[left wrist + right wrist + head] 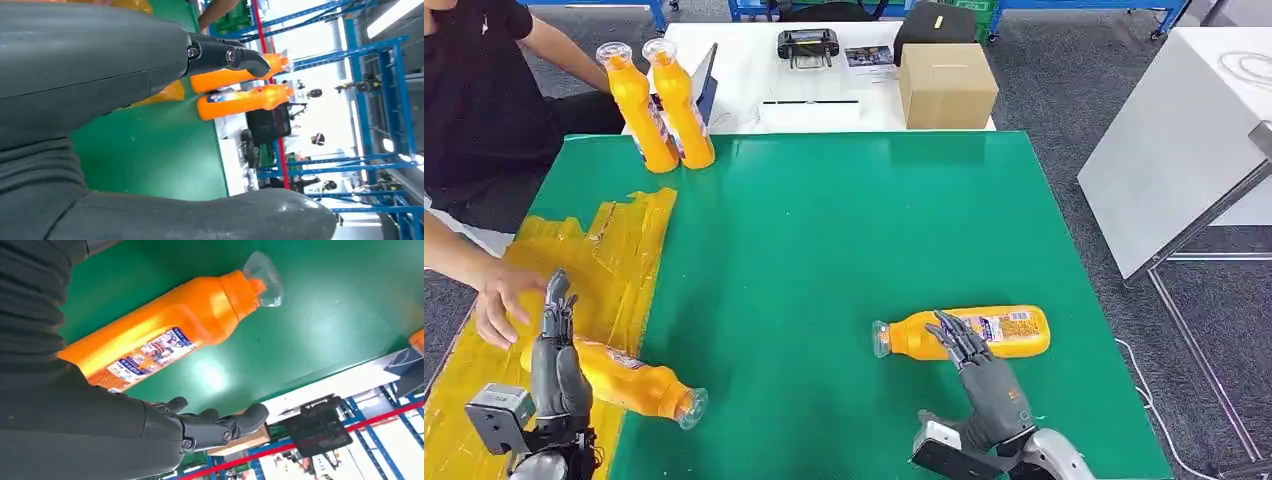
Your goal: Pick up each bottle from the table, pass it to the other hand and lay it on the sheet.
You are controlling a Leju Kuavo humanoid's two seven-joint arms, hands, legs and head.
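On the green table (844, 250), we see our right hand (969, 350) poised over a lying bottle (1014, 330), fingers (220, 425) spread and holding nothing. Near the yellow sheet (614, 250), our left hand (559, 350) stands with fingers straight and together above a second lying bottle (639, 385), part on the sheet's edge; whether it touches, we cannot tell. A person's hand (499, 300) rests on the sheet beside it. Two upright bottles (659, 100) wait at the far corner.

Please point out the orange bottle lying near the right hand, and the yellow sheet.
Orange plastic bottle lying on its side (1004, 330): head view, on its label end.
Yellow crinkled plastic sheet (624, 235): head view, on a bare part.
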